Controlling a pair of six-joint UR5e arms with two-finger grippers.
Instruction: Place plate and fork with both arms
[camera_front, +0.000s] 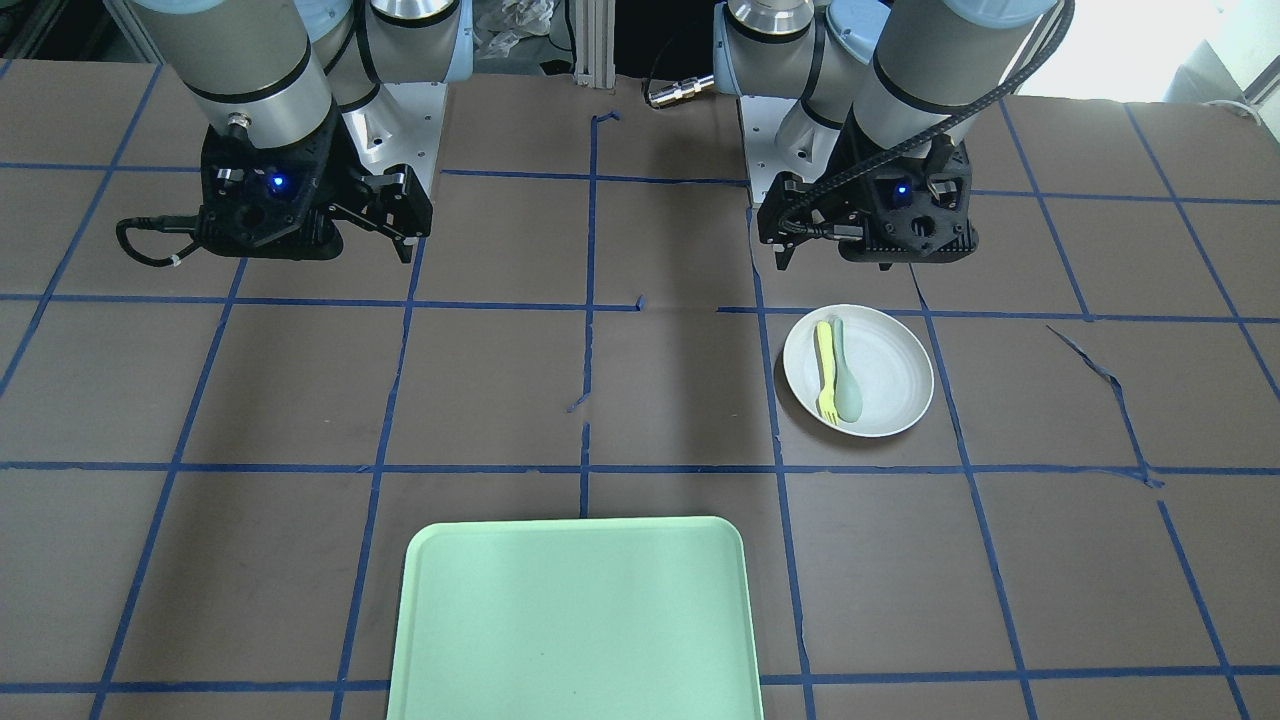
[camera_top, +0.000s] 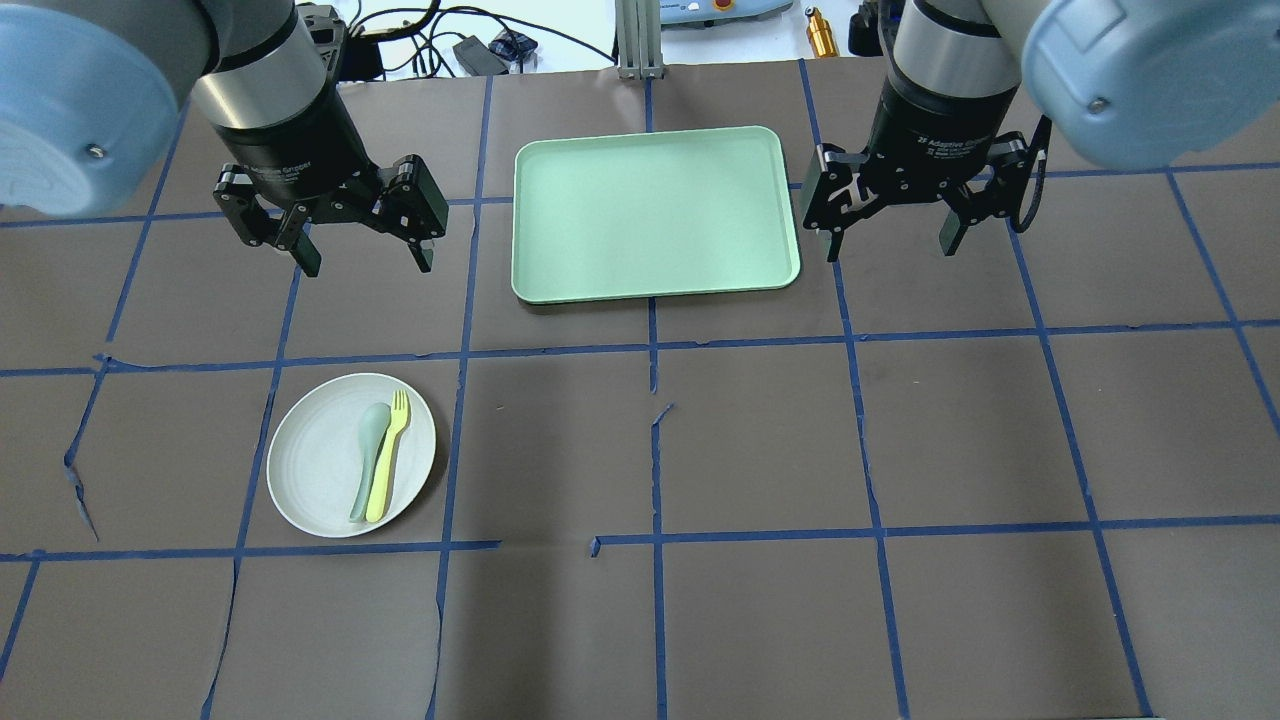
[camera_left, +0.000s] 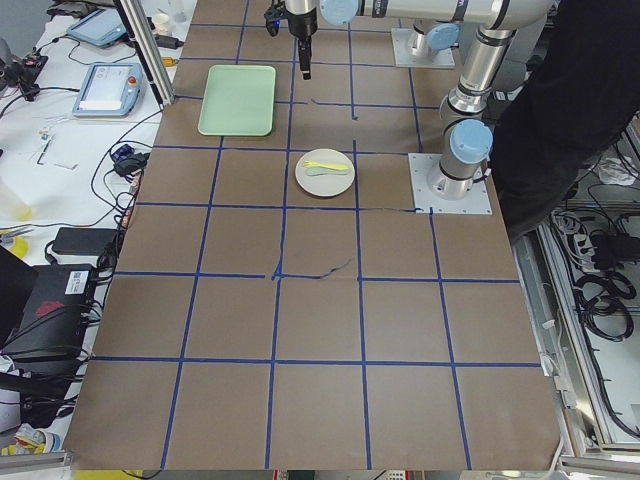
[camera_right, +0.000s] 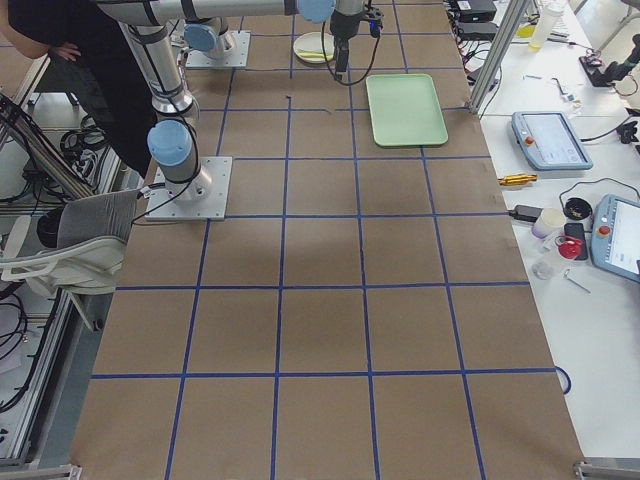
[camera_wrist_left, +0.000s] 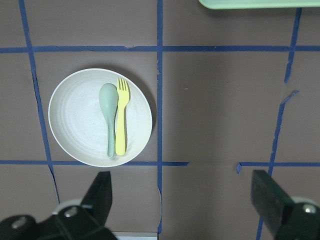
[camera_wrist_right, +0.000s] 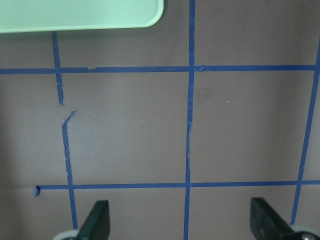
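Observation:
The off-white plate (camera_top: 310, 460) lies on the brown table in front of my left arm; it also shows in the front view (camera_front: 890, 365) and the left wrist view (camera_wrist_left: 75, 120). The yellow-green fork (camera_top: 388, 455) (camera_front: 826, 370) (camera_wrist_left: 120, 120) lies in the plate beside a pale grey-green spoon (camera_top: 367, 460) (camera_wrist_left: 108, 115), the two side by side. My left gripper (camera_top: 367, 262) (camera_wrist_left: 183, 197) is open and empty, held above the table beyond the plate. My right gripper (camera_top: 890, 248) (camera_wrist_right: 180, 215) is open and empty, to the right of the tray.
The mint-green tray (camera_top: 650, 215) (camera_front: 575, 525) lies between the two grippers at the table's far side, with nothing in it. Blue tape lines cross the table, torn in places. A person in black (camera_left: 580, 110) stands by the arm bases.

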